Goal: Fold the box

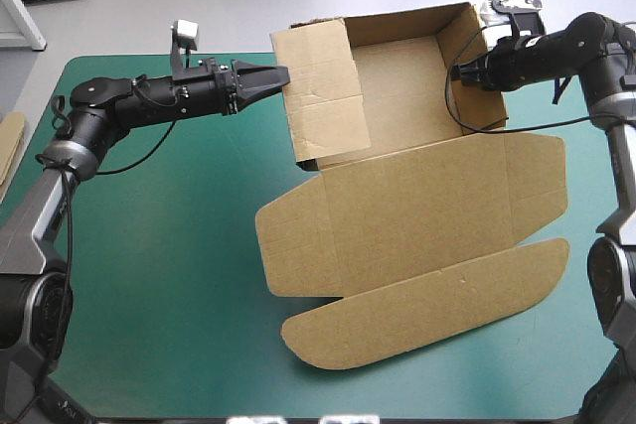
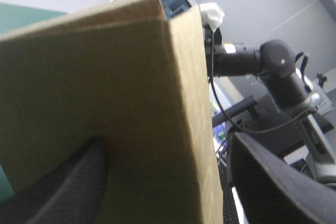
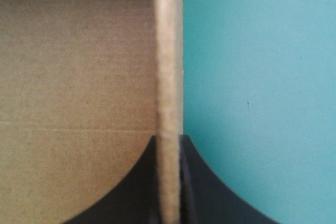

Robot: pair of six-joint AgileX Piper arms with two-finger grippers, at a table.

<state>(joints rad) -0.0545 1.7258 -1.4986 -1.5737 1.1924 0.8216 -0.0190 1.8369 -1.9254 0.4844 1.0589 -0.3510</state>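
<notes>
Closest in, one box [image 1: 397, 176] between my two grippers.
Right gripper [image 3: 169, 139] clamps its right wall; left gripper [image 1: 280, 75] has fingers apart, seemingly straddling its left wall.

Raised wall of the brown box [image 2: 105, 87] close up, filling most of the view, set between the left jaws, both spread wide apart. Beyond its corner edge the right arm [image 2: 247, 59], reaching to the far wall. Behind, a strip of teal-green tabletop [image 2: 21, 17].

The box [image 1: 397, 206] is matt brown board, rough at its cut edge, the bench [image 1: 149, 245] cover smooth matt teal-green, and the black fingers [image 2: 273, 182] of the left hand [image 1: 281, 76] finely grained.
</notes>
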